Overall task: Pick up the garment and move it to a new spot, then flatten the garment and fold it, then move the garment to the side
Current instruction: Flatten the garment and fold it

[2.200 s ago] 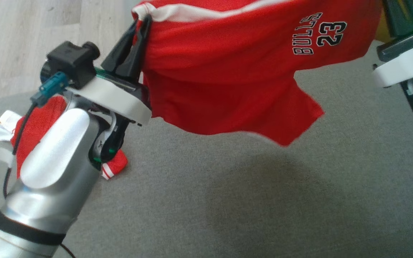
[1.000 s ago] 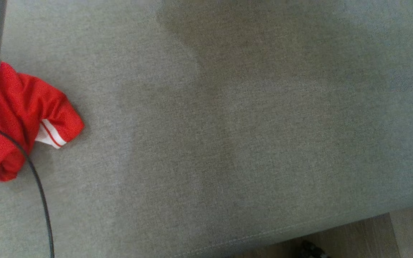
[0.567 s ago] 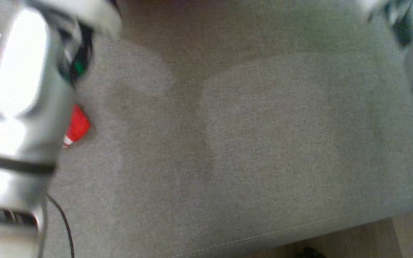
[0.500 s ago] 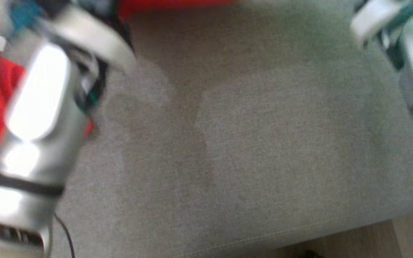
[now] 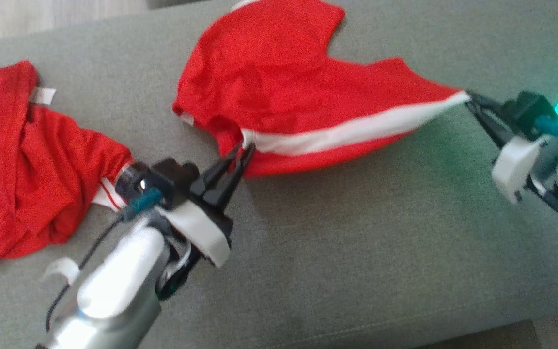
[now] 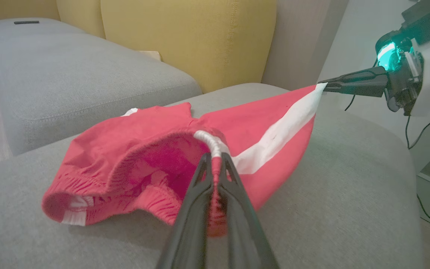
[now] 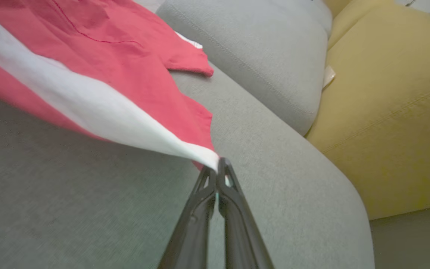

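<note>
Left gripper (image 5: 244, 151) of mine is pinched shut on the bunched end of the white band (image 5: 347, 131) of the red garment (image 5: 279, 82), just left of the centre of the head view. My right gripper (image 5: 470, 97), near the right edge, is clamped on the band's other end. I hold the two ends apart so the band runs taut between them, which I judge is meant to spread the cloth for flattening.

The garment's near edge is lifted off the grey sofa seat (image 5: 356, 252), while its far part lies on the seat toward the top centre. A second red garment (image 5: 27, 160) lies crumpled at the left, partly behind my left arm.

My right forearm is cut off by the frame edge. Cloth near my left gripper is rumpled and doubled over, so I cannot tell how many layers I hold, nor front from back. The head view is slightly soft.
</note>
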Tool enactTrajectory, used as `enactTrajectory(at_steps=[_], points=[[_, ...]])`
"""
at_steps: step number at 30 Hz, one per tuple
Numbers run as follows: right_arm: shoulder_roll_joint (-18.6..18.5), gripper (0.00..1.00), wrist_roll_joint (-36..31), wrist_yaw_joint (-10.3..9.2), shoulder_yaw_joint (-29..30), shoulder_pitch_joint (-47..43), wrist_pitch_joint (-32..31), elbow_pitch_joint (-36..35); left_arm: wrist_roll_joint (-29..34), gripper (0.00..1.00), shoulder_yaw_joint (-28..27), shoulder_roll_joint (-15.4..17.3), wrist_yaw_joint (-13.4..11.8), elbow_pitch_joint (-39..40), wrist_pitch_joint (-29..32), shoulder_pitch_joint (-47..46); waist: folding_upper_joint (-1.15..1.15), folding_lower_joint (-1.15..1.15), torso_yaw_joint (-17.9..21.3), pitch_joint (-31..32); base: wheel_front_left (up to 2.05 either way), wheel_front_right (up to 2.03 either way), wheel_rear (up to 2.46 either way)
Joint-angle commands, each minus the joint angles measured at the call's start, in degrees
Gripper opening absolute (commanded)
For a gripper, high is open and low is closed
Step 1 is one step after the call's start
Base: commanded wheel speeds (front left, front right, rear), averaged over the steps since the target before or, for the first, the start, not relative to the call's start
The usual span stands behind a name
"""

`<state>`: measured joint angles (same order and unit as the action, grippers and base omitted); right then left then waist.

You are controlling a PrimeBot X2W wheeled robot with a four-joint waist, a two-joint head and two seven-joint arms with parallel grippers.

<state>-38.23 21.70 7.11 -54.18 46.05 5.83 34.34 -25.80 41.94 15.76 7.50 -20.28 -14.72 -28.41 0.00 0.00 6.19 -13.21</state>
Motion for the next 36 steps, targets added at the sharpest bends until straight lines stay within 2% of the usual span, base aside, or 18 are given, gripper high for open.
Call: enactTrajectory(at_steps=[1, 7, 14, 17, 20, 25, 29, 32, 36], points=[[-3.1, 0.0, 1.7, 0.37, -0.5, -1.3, -0.6, -2.6, 0.2, 0.0, -2.0, 1.4, 0.0, 2.3, -0.3, -0.6, 0.0, 0.0, -0.1, 1.5, 0.0, 0.0, 0.0], [-10.2, 0.0, 6.8, 0.37, -2.6, -6.0, -4.6, -11.3, 0.6, 0.0, -2.3, 1.2, 0.0, 5.2, -0.3, 5.1, 0.0, 0.0, 0.4, 4.5, 0.0, 0.0, 0.0], [-16.9, 0.0, 9.5, 0.37, -2.7, -12.0, -8.6, -20.3, 0.9, 0.0, -2.9, 0.3, 0.0, 9.3, -0.3, 12.1, 0.0, 0.0, 0.9, 7.4, 0.0, 0.0, 0.0], [-20.3, 0.0, 9.8, 0.37, -0.7, -15.3, -10.9, -24.4, 1.2, 0.0, -2.4, -0.2, 0.0, 11.2, -0.3, 14.8, 0.0, 0.0, 0.9, 8.1, 0.0, 0.0, 0.0], [-22.0, 0.0, 10.0, 0.37, 2.9, -17.8, -12.4, -27.8, 1.3, 0.0, -3.0, -1.0, 0.0, 12.3, -0.3, 16.4, 0.0, 0.0, 0.8, 8.2, 0.0, 0.0, 0.0], [-22.2, 0.0, 7.2, 0.37, 8.4, -18.6, -14.4, -31.4, 1.8, 0.0, -5.2, -2.8, 0.0, 13.5, -0.3, 15.6, 0.0, 0.0, -0.4, 6.4, 0.0, 0.0, 0.0], [-20.2, 0.0, 4.5, 0.37, 11.9, -16.5, -16.3, -32.4, 0.7, 0.0, -6.8, -4.1, 0.0, 14.2, -0.3, 13.9, 0.0, 0.0, -2.4, 4.0, 0.0, 0.0, 0.0], [-19.6, 0.0, 2.1, 0.37, 11.7, -14.0, -17.5, -32.7, 0.7, 0.0, -7.2, -5.0, 0.0, 14.5, -0.3, 12.1, 0.0, 0.0, -4.5, 2.1, 0.0, 0.0, 0.0], [-19.5, 0.0, 0.4, 0.37, 8.7, -8.3, -18.8, -31.9, 0.7, 0.0, -7.3, -6.4, 0.0, 14.5, -0.3, 9.6, 0.0, 0.0, -7.5, -0.2, 0.0, 0.0, 0.0]])
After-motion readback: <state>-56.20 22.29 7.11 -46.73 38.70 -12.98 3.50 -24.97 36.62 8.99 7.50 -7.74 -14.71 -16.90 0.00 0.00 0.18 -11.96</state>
